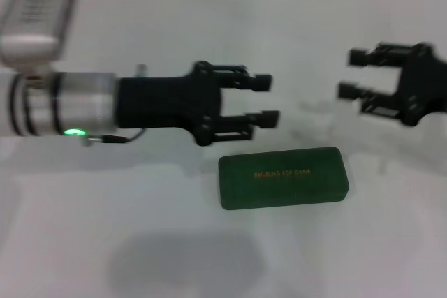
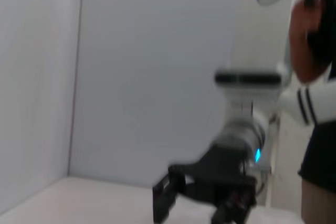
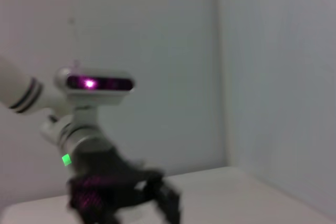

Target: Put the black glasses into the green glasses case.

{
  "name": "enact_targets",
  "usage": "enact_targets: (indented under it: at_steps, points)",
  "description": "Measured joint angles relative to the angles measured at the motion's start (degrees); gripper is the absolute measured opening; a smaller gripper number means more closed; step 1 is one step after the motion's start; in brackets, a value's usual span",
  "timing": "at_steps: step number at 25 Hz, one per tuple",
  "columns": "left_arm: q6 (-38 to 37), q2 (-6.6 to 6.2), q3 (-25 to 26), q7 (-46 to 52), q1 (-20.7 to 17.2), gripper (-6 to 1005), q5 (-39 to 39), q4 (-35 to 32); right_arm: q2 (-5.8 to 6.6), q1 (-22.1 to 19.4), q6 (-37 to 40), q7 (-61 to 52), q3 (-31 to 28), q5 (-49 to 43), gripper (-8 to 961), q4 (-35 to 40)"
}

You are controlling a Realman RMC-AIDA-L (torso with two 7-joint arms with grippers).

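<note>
Head view showed a white table [image 1: 84, 242] filling the scene, both arms raised above it and facing each other. Left gripper [image 1: 269, 100] reached in from the left at the end of a long silver-and-black forearm, fingers spread apart and holding nothing. Right gripper [image 1: 353, 73] hung at the right, also released and empty, well apart from the left one. Judged both were poised above the surface to leave room for a first approach.

Green glasses case [image 1: 283, 176] lay flat on the table, just in front of and below the left gripper, lid closed, gold lettering up. It would likely need opening first.

Black glasses could not be made out in any view. Each wrist view only caught the opposite gripper.
</note>
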State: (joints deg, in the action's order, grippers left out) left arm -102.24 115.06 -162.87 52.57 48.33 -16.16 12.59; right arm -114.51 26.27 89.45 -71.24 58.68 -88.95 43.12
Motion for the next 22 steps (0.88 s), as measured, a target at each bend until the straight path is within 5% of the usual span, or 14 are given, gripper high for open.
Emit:
enact_targets:
  at_steps: [6,16,22]
  points:
    - [-5.6,-0.91,0.0,-4.8,-5.6,564,-3.5,2.0,-1.24,2.3,-0.2,6.4,7.6,0.4,621,-4.8]
    - [-11.1,-0.63,0.3,-11.5,-10.8,895,-4.5,2.2,-1.3,3.6,0.2,11.7,8.3,1.9,898,-8.1]
    - [-11.2,-0.2,0.1,-11.8,-11.3,892,-5.5,2.2,-1.3,3.6,-0.1,12.6,8.3,2.0,886,-8.2]
